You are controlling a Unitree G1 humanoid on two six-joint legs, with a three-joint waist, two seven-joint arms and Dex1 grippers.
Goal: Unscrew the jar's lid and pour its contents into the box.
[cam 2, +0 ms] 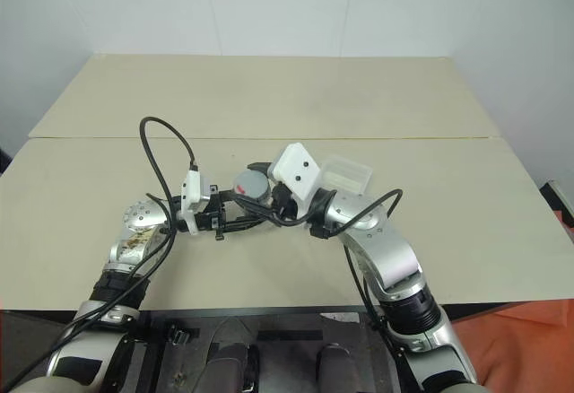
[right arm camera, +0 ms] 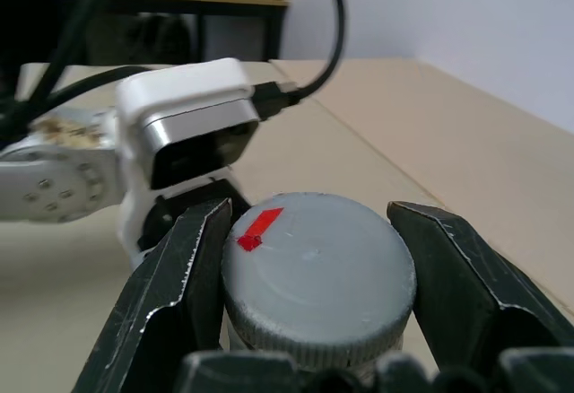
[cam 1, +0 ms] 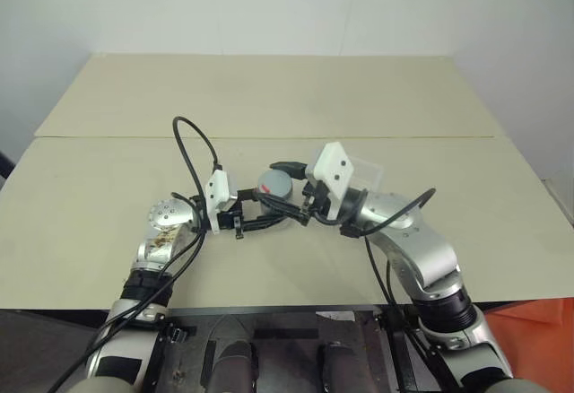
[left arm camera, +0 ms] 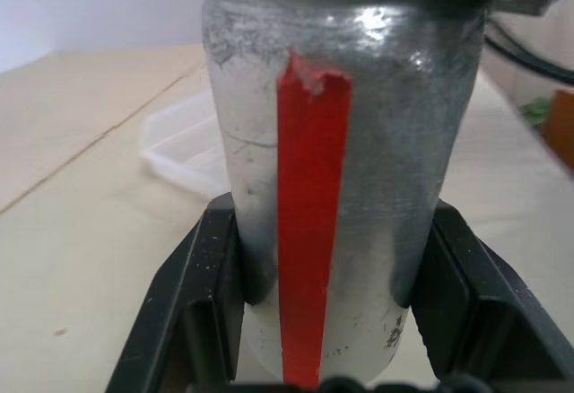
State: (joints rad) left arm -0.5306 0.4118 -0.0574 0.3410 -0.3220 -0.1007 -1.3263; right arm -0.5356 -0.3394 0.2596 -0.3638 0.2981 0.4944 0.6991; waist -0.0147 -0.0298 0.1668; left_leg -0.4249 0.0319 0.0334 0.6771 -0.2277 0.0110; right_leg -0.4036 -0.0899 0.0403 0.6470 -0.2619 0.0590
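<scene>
gripping the silvery red-striped jar (left arm camera: 323,169), the left gripper (left arm camera: 327,317) steadies it; the right gripper (right arm camera: 309,299) clamps the grey round lid (right arm camera: 318,276), still on; clear plastic box (cam 2: 345,174) waits, nothing poured.

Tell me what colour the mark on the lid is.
Red, on the grey lid; clearest in the right wrist view.

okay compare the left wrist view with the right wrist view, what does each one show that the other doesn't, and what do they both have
Left wrist view alone: the jar's silvery side with its red strip, clamped between the left claw's fingers, and the clear box on the table behind it. Right wrist view alone: the grey lid's top with its red mark, the right claw shut around its rim, and the left arm's white wrist camera. Both share the closed jar and the beige table.
</scene>
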